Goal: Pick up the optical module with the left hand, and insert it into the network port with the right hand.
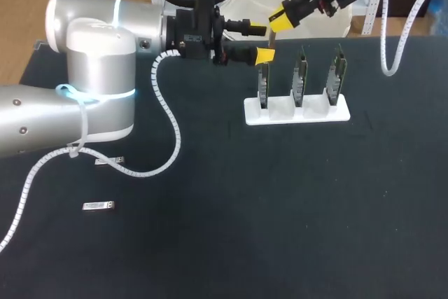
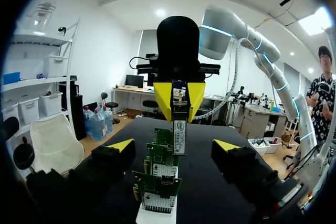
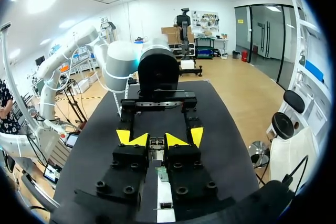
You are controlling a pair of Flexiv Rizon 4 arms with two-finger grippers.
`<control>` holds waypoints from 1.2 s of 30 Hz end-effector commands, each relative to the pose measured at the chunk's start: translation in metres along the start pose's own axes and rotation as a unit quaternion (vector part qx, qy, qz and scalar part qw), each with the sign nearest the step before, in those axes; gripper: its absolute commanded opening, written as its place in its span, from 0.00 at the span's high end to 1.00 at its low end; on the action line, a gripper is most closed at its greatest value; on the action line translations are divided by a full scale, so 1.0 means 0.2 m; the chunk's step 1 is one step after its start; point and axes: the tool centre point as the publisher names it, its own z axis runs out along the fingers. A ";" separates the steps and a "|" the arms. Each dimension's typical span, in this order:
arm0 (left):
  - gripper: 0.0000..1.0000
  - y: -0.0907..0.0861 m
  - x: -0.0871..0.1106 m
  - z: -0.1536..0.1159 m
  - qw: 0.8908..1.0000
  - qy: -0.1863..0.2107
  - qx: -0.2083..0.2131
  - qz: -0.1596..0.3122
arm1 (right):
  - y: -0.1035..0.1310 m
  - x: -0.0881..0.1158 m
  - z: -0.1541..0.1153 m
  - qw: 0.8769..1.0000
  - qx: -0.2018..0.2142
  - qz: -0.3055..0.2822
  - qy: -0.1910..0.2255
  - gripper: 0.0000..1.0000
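1. Your left gripper (image 2: 174,145) is closest in the left wrist view. Its two yellow-tipped fingers are spread wide and hold nothing.
2. Facing it is your right gripper (image 2: 179,108), pointing down, with its fingers narrow. They are closed from two sides on one optical module (image 2: 179,137).
3. This optical module is a slim metal bar with a pale label on its face. It hangs upright over the row of boards. You cannot tell from these views if its lower end touches a board.
4. In the right wrist view, the left gripper's yellow tips stand just outside the right gripper's own tips, so the two grippers are very close together.
5. Under them you can count three green boards (image 1: 299,78), upright and side by side, in one white holder (image 1: 280,118). The open left fingers stand on both sides of this row.
6. The nearest board in the left wrist view shows a pale metal network port (image 2: 157,202) on its lower part.
7. You can count three modules in total: one is held, and two loose modules (image 1: 110,162) (image 1: 98,206) lie flat on the dark table (image 1: 280,229), well apart from the holder.
8. Your left arm (image 1: 91,82) lies across the left side of the table. Its white spiral hose (image 1: 164,113) hangs down near the two loose modules.
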 end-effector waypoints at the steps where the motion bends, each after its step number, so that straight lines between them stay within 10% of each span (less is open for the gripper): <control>1: 0.00 -0.03 -0.01 -0.05 1.000 0.013 -0.007 0.001 | 0.02 0.00 0.00 1.000 0.006 -0.001 -0.001 1.00; 18: 0.00 0.02 0.16 -0.15 0.989 0.146 -0.023 0.021 | 0.02 0.01 -0.01 1.000 0.007 -0.005 -0.006 1.00; 36: 0.00 0.04 0.31 -0.12 0.980 0.199 -0.012 0.008 | 0.02 0.00 -0.03 1.000 0.016 -0.011 0.001 1.00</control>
